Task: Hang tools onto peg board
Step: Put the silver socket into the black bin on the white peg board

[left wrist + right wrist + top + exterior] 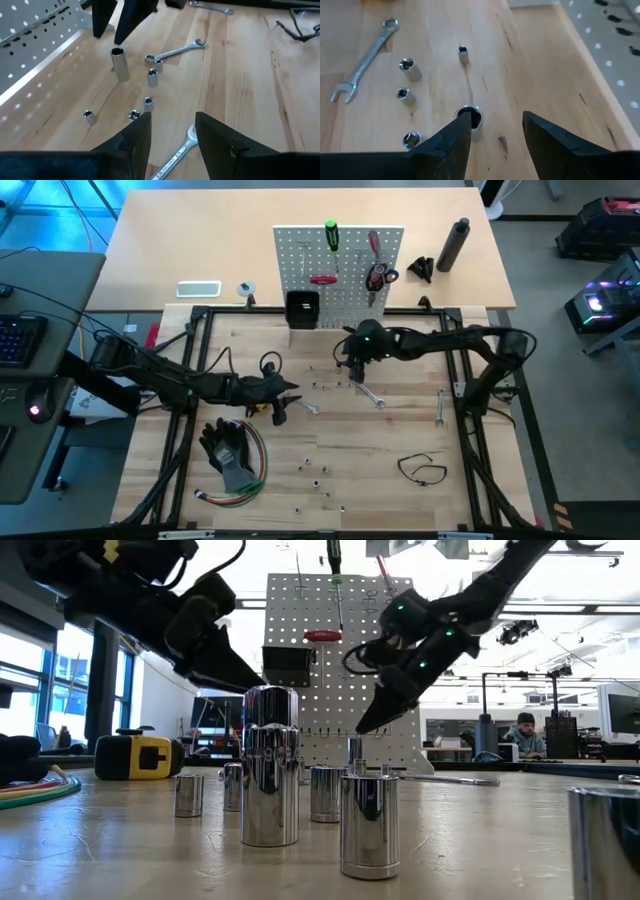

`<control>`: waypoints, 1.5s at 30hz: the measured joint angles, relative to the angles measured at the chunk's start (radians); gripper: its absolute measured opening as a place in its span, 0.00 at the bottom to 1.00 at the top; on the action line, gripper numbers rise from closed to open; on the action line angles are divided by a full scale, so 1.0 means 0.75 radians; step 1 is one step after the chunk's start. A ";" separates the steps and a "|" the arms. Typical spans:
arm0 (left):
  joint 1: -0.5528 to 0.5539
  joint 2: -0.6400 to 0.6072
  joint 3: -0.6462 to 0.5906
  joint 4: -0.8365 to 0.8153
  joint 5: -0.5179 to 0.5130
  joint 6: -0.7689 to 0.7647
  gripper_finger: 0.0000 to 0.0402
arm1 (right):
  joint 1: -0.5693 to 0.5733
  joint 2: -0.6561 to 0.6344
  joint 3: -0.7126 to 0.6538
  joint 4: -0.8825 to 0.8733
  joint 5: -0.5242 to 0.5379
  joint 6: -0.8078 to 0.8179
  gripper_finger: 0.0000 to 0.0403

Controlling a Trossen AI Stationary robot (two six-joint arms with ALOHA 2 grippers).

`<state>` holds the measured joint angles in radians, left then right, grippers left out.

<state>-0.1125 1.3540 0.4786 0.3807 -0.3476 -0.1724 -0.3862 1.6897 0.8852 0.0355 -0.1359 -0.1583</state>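
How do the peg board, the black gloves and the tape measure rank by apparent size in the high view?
1. peg board, clearly largest.
2. black gloves.
3. tape measure, smallest, though the left gripper partly hides it.

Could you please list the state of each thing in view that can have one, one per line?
Left gripper: open, empty, above a wrench.
Right gripper: open, empty, over an upright socket.
Green screwdriver: hung on the peg board.
Red scissors: hung.
Tape measure: lying on the table.
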 joint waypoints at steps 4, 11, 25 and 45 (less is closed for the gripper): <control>-0.010 0.001 -0.012 0.020 -0.004 -0.001 0.37 | 0.000 0.051 0.074 -0.088 -0.002 -0.009 0.43; -0.010 0.001 -0.012 0.025 -0.010 0.024 0.37 | 0.000 0.059 0.096 -0.087 -0.048 0.000 0.43; -0.009 0.011 -0.012 0.054 -0.021 0.052 0.37 | 0.012 0.059 0.096 -0.112 -0.064 0.031 0.43; -0.011 0.078 -0.011 0.120 -0.020 0.053 0.37 | 0.038 0.131 0.094 -0.071 0.002 0.051 0.34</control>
<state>-0.1207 1.4124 0.4702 0.4709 -0.3626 -0.1329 -0.3580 1.7878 0.9558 -0.0174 -0.1342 -0.1201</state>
